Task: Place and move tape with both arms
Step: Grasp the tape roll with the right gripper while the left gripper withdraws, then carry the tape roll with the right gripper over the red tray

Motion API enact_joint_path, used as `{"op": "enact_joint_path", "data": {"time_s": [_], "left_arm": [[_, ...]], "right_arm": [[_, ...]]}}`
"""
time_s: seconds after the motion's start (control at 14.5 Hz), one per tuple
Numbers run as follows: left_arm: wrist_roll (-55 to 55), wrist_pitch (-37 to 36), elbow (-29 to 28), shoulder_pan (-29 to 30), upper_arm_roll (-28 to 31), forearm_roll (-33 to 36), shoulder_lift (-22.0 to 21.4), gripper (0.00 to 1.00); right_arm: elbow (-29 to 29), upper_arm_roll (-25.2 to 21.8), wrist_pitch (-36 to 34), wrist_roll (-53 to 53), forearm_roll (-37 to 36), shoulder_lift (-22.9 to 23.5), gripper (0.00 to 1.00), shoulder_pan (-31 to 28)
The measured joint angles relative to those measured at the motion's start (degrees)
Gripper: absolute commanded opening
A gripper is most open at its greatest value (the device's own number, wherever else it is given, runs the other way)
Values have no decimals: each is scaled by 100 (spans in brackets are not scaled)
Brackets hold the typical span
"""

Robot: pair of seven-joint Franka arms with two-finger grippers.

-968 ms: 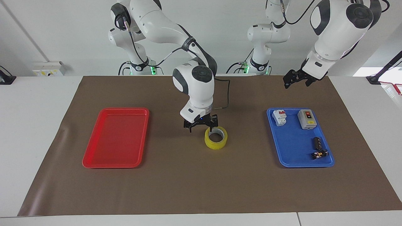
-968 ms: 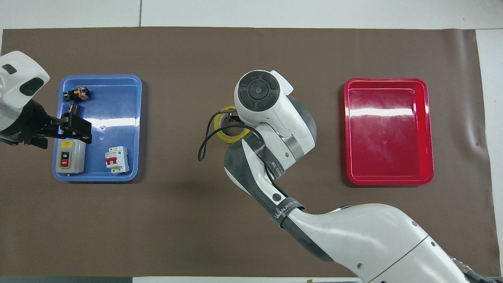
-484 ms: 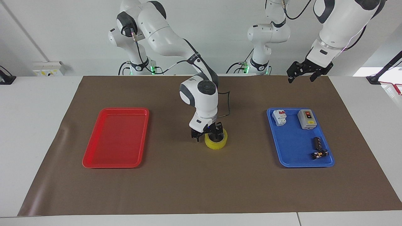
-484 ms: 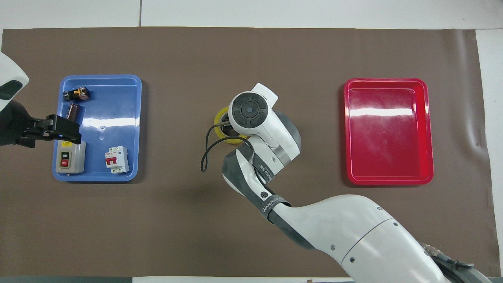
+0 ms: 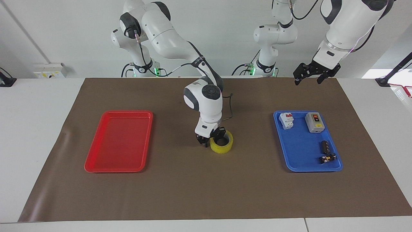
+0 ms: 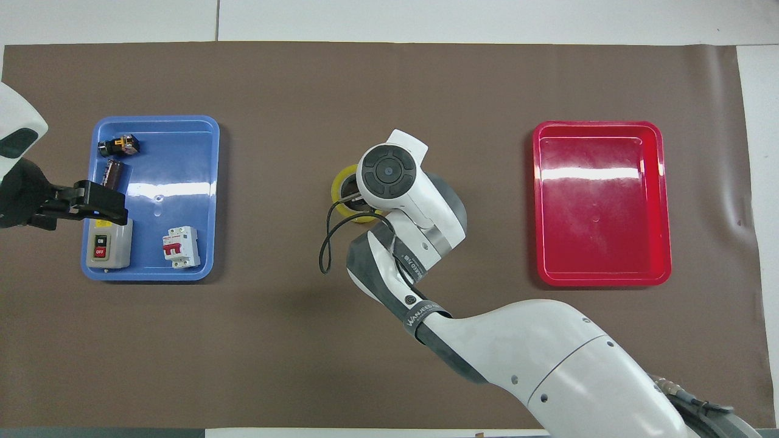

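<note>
- While the right gripper (image 5: 213,140) pinches the tape's (image 5: 222,147) wall mid-frame, it should firm up before lifting.
- Left gripper (image 5: 310,76) waits wide, upper right.

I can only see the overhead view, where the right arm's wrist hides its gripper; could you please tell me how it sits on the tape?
Observer: The right gripper is down at the tape, one finger inside the core, one outside the wall.
Operator: Is the roll lifted?
Observer: No, it rests flat on the brown mat.
Operator: And the left gripper?
Observer: It hangs open and empty, high over the blue tray.
</note>
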Motion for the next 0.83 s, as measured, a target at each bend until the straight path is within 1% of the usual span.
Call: {"op": "enact_joint_path", "data": {"time_s": [0.07, 0.21, 0.35, 0.48, 0.62, 0.83], "left_arm": [[0, 25, -1, 8, 7, 0, 0, 100], [0, 40, -3, 16, 25, 0, 0, 100], [0, 40, -6, 18, 33, 0, 0, 100], [0, 40, -8, 18, 36, 0, 0, 100], [0, 40, -11, 18, 36, 0, 0, 100], [0, 40, -14, 18, 36, 0, 0, 100]], "right_arm": [[39, -7, -106, 0, 1, -6, 0, -3], [263, -64, -564, 2, 5, -24, 0, -123], [536, -86, -1167, -59, 4, -140, 0, -559], [629, -91, -1769, -464, 4, -476, 0, -1059], [472, -98, -2277, -1088, 5, -944, 0, -1559], [-302, -95, -2370, -2534, 124, -1642, 0, -2526]]}}
